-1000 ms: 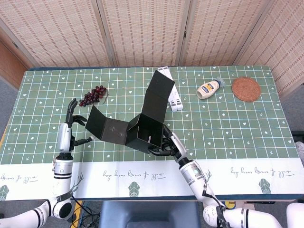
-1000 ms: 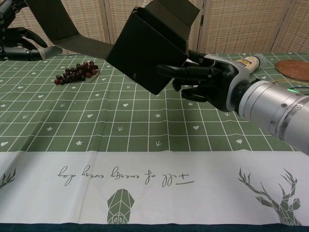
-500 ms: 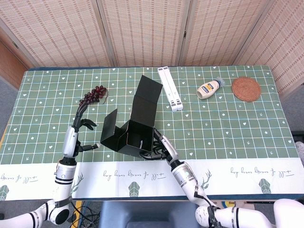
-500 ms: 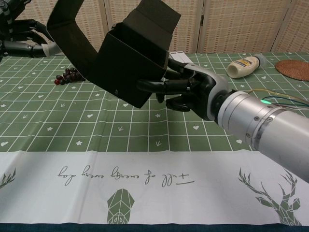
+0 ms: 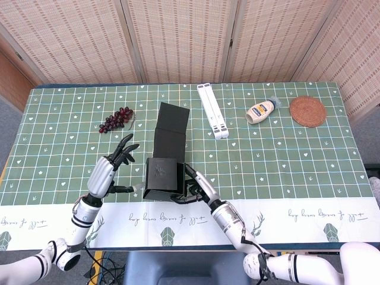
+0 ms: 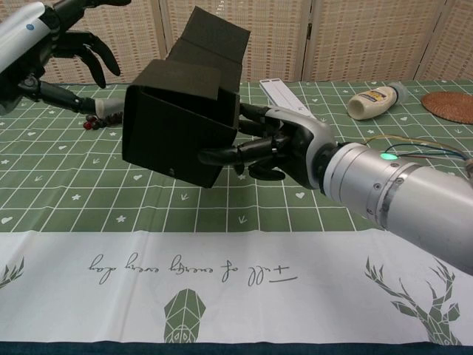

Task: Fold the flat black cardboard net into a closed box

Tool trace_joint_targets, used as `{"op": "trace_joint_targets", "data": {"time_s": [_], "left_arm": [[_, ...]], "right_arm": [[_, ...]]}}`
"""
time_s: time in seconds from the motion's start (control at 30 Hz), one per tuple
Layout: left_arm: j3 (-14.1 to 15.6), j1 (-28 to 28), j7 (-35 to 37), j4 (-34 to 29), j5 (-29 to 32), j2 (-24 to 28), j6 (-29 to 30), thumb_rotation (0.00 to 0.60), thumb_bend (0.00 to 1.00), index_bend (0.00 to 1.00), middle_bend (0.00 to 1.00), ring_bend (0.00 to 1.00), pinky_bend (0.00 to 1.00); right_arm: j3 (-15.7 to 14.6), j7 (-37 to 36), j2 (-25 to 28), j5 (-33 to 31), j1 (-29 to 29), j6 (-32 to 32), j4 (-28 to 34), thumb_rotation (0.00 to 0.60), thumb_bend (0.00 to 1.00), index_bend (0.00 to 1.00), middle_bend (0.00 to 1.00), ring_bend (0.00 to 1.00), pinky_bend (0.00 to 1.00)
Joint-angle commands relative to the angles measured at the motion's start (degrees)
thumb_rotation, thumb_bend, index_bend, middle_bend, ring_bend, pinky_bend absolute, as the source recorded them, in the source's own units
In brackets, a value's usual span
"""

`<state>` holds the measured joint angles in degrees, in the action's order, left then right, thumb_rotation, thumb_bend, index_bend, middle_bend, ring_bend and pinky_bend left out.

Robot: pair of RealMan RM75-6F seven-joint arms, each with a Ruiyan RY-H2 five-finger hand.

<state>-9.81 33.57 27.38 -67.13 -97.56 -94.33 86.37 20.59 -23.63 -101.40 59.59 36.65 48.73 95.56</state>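
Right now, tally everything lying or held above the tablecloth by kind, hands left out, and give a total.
Black cardboard box: 1
Bunch of dark red grapes: 1
White folding stand: 1
Squeeze bottle of sauce: 1
Woven round coaster: 1
Total: 5

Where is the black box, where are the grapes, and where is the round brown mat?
black box (image 5: 161, 175): head view, on its near front panel.
grapes (image 5: 116, 119): head view, on the middle of the bunch.
round brown mat (image 5: 307, 111): head view, on the centre of the woven disc.
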Motion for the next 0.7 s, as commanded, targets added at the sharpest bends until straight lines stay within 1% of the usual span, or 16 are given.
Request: {"op": "trace_joint_targets", "data": {"time_s": [0.03,0.13,0.3,0.5,0.7], "left_arm": [[2.05,1.76,0.4,3.69,-3.26,-0.45,0.67,0.6,0.11,0.17,0.05,0.44,0.51],[3.92,2.98,0.39,6.75,-5.9,-0.42,0.88,0.6,0.11,0.2,0.08,0.44,0.51],[6.39,4.33,1.15,10.76,-8.18,-1.28,0.91,0.6,0.11,0.25,0.13,0.44,0.51],[9.02,5.7,1.96,17.31,-10.41,-3.91,1.88,0.6,0.11,0.28,0.17,0.44,0.51],[11.51,6.55,3.35,23.3,-11.25,-6.68,1.44,0.6,0.11,0.3,0.19,0.45,0.51]], "right_arm": [[-0.42,1.61,0.57,-1.08,0.68,-0.58,-0.23,0.6,0.39,0.18,0.33,0.71,1.0],[-0.86,3.14,0.69,-2.02,1.25,-1.02,-0.75,0.6,0.39,0.18,0.33,0.71,1.0],[-1.74,5.4,0.41,-2.86,2.13,-1.52,-2.11,0.6,0.39,0.18,0.34,0.71,1.0],[-2.8,7.92,-0.53,-3.6,3.28,-2.24,-4.64,0.6,0.39,0.18,0.34,0.71,1.0],[-3.52,9.58,-1.46,-4.14,4.3,-3.26,-6.99,0.6,0.39,0.18,0.34,0.71,1.0]]}}
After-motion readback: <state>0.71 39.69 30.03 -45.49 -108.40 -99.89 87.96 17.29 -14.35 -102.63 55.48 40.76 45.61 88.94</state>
